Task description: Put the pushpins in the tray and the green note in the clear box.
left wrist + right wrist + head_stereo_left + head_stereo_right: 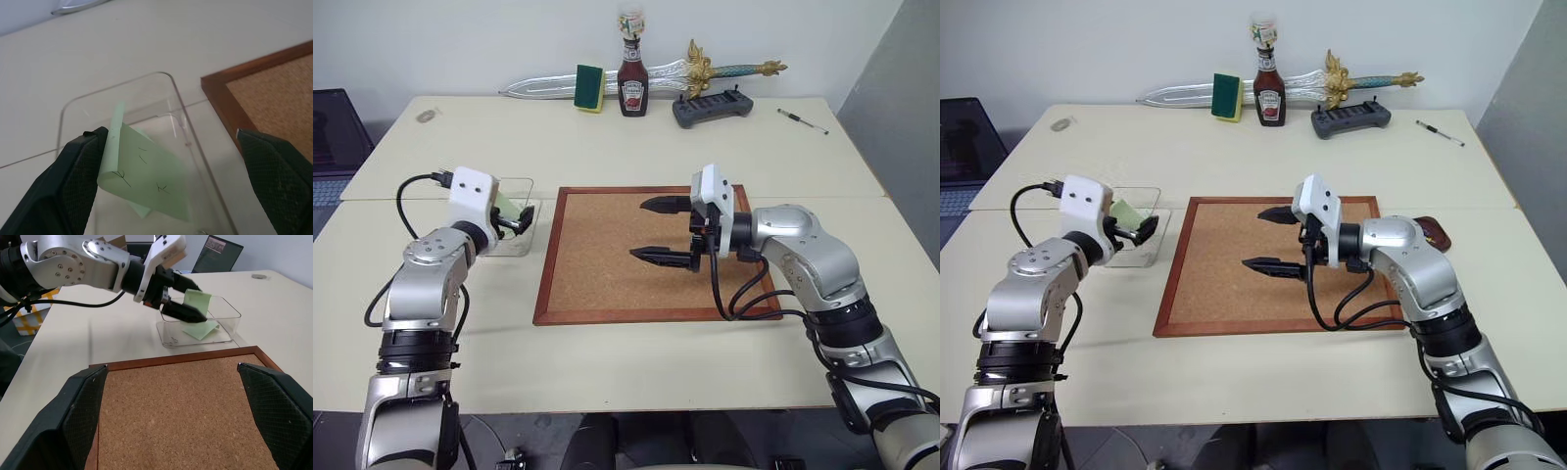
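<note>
While the left gripper (166,171) is standing apart over the clear plastic rectangular box (168,93), the flimsy, featherlight yellow-green paper sticky note (146,178) is clinging to one finger (73,181), best pinched by an edge.

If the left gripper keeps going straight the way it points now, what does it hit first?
Most likely the green note, which leans against one finger of the open left gripper. Just beyond it comes the far wall of the clear box, though depth is hard to judge.
</note>
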Robot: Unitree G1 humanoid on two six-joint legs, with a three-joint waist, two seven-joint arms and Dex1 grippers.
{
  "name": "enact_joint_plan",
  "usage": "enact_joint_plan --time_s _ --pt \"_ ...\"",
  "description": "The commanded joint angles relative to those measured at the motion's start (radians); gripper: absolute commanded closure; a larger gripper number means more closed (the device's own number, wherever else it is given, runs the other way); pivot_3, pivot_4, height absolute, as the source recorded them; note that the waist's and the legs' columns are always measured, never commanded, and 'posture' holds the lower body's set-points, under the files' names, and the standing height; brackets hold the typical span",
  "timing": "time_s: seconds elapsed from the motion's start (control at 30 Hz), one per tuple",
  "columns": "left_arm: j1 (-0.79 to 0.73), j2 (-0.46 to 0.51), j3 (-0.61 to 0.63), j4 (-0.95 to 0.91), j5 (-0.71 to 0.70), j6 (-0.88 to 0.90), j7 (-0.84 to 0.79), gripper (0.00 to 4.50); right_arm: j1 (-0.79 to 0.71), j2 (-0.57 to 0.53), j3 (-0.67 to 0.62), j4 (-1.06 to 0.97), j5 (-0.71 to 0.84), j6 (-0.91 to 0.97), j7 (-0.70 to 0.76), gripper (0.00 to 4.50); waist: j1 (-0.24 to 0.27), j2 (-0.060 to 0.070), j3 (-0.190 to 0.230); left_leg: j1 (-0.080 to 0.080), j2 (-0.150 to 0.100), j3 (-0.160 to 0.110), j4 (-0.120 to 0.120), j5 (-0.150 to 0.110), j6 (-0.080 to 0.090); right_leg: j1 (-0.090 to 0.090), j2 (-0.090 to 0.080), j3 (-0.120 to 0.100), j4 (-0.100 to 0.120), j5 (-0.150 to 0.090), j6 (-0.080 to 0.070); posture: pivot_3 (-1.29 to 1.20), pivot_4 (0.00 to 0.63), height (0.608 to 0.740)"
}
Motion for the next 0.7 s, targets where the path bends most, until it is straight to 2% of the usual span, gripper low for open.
enact_joint_plan --time_s 0.03,0.1,0.2,0.7 --pt "0.010 0.059 -0.053 -0.054 0.071 -0.095 -0.059 0.05 -0.011 0.004 -0.020 -0.017 -0.001 -0.010 -0.008 0.00 -0.001 0.000 0.000 0.000 0.000 0.000 0.000 0.000 0.000 0.000 0.000 0.000 0.000 0.000 0.000 0.00 0.150 0.740" --pt "0.029 0.102 -0.109 -0.045 0.139 -0.191 -0.094 0.05 -0.012 0.007 -0.021 -0.015 -0.003 -0.012 -0.011 0.00 -0.002 0.000 0.000 0.000 0.000 0.000 0.000 0.000 0.000 0.000 0.000 0.000 0.000 0.000 0.000 0.00 0.150 0.740" --pt "0.040 0.106 -0.122 -0.027 0.156 -0.226 -0.110 0.05 -0.013 0.010 -0.024 -0.018 -0.002 -0.011 -0.016 0.00 -0.002 0.000 0.000 0.000 0.000 0.000 0.000 0.000 0.000 0.000 0.000 0.000 0.000 0.000 0.000 0.00 0.150 0.740" --pt "0.024 0.052 -0.075 -0.028 0.094 -0.125 -0.153 0.05 -0.018 0.016 -0.028 -0.021 0.001 -0.011 -0.034 0.00 -0.004 0.000 0.000 0.000 0.000 0.000 0.000 0.000 0.000 0.000 0.000 0.000 0.001 0.000 0.000 0.00 0.150 0.740"
